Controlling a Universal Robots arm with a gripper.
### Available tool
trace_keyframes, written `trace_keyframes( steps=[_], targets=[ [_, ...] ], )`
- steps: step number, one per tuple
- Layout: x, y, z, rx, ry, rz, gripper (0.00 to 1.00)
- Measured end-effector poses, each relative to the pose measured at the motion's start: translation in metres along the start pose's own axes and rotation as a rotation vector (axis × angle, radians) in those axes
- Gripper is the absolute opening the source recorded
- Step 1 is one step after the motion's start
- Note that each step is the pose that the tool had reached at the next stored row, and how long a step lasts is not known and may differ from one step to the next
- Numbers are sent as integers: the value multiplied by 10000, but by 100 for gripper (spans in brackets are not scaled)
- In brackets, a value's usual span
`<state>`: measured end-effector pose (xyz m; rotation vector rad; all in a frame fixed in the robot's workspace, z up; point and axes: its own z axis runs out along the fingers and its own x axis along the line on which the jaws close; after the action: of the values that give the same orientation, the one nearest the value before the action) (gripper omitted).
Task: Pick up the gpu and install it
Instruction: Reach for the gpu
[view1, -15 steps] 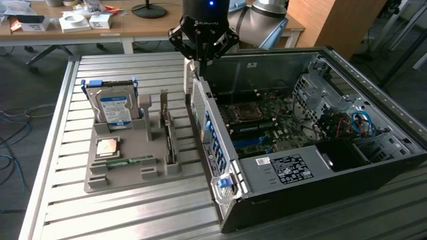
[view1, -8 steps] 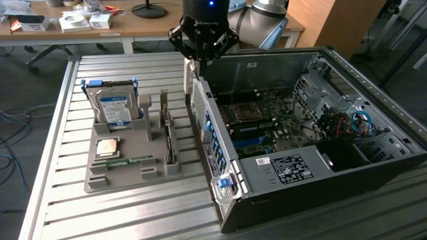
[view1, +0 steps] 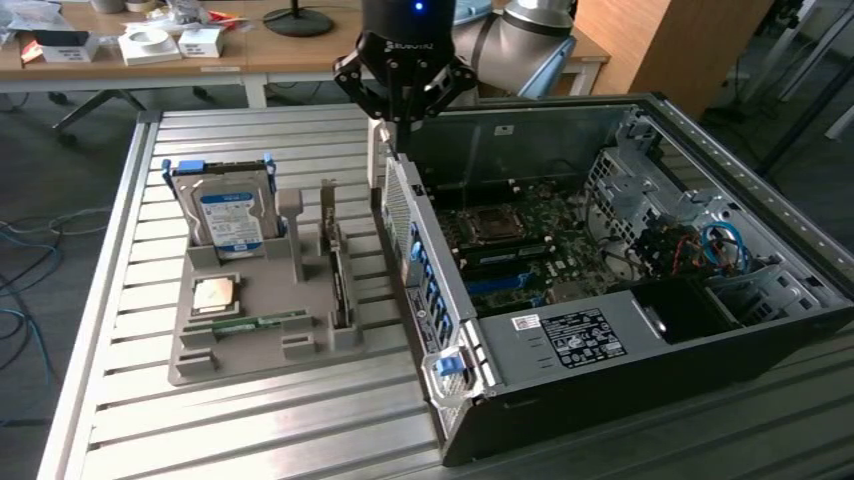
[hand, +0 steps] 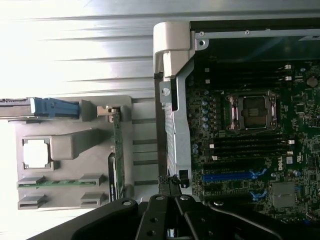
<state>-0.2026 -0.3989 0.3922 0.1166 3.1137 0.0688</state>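
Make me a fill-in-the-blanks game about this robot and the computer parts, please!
1. The tool hangs by the computer case with its jaws ___.
2. The gpu stands on its edge in a holder whose colour is ___.
3. The hard drive has a label that is white and ___.
4. The case's side is ___, so the motherboard shows.

Missing words: shut; gray; blue; open.

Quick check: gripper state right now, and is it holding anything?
Gripper: fingers closed, over the rear wall of the computer case; nothing is pinched between them.
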Motion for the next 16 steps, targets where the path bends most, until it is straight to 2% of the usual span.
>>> trace_keyframes(
  steps=[16],
  targets=[
    [53, -4, -1, 0, 0, -1, 11]
  ],
)
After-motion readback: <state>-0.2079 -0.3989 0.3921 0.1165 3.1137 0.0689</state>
